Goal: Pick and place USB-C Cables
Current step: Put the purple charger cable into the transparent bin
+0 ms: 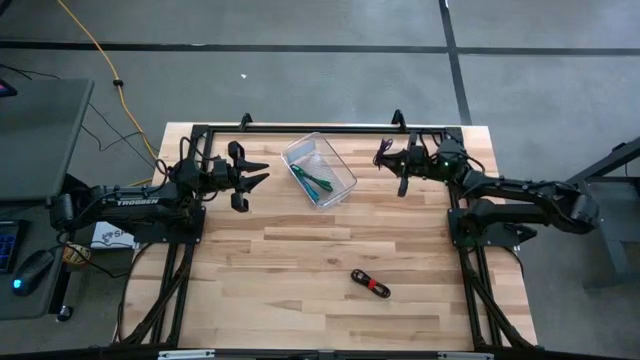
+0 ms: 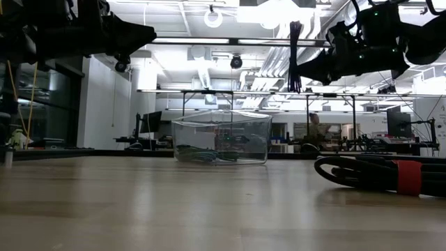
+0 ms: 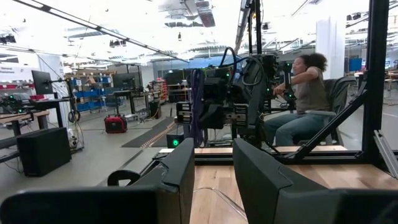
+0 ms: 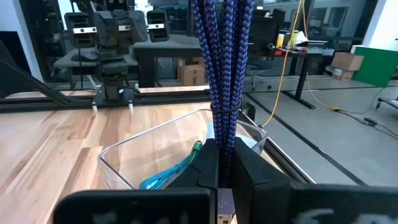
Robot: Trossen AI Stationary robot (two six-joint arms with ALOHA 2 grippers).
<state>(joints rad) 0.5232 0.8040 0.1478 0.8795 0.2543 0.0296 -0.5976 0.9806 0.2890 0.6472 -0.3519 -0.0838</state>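
Purple cable (image 4: 225, 68) (clamped) in right fingers (image 4: 247, 169), beside bin rim (image 4: 152, 132)

The cable (image 4: 225, 68) clamped in the right gripper (image 4: 225, 163) is purple-blue braid. Teal (image 4: 171, 171) and green (image 1: 312, 182) cables lie in the clear bin (image 1: 340, 160). Black cable (image 1: 370, 284), red band, on pale striped wood (image 1: 300, 270).

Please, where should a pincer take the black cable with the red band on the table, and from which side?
Probably from straight above, at the red band around the black bundled USB-C cable. It lies flat and alone on the wooden table, and the band binds its strands.
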